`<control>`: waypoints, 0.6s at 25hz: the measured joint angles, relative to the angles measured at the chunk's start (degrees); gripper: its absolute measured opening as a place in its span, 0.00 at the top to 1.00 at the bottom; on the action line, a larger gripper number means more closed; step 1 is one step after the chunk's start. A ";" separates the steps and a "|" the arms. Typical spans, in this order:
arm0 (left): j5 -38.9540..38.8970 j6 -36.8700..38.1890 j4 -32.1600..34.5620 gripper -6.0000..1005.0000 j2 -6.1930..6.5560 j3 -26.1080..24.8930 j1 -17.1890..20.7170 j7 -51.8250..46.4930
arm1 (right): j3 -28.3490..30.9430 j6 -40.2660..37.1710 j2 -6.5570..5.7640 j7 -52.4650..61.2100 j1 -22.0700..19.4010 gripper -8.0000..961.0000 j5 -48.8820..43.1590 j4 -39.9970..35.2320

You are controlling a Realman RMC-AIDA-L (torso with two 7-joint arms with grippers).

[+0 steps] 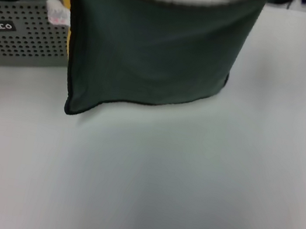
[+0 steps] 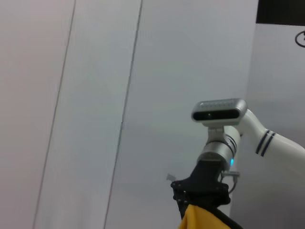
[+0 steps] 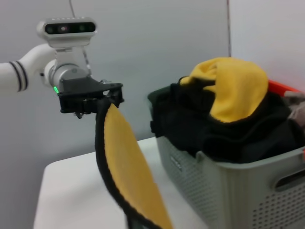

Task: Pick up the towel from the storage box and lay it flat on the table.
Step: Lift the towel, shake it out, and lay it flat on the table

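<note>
Both grippers' fingers clenched on the towel (image 1: 152, 49)'s upper corners.
Left gripper (image 3: 102, 98), right gripper (image 2: 193, 200); towel hangs upper centre, beside the storage box (image 1: 19, 34), above the table (image 1: 188, 186).

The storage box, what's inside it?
The storage box is heaped with dark cloths, one showing a yellow side, plus something orange-red at the back. Whatever lies beneath the heap is covered.

The left gripper (image 3: 106, 98) is seen closed on a corner of the towel (image 3: 128, 176), which is held up above the table (image 3: 76, 191) with its yellow side and black edging shown. The storage box (image 3: 238, 191), its wall perforated with small holes, is set beside it on the table and is heaped with dark and yellow cloths (image 3: 224, 114).
</note>
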 joint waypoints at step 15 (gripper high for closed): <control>-5.08 5.28 9.50 0.96 1.94 16.97 8.95 -3.89 | 3.33 -13.48 7.97 4.59 -12.38 0.98 5.14 -2.87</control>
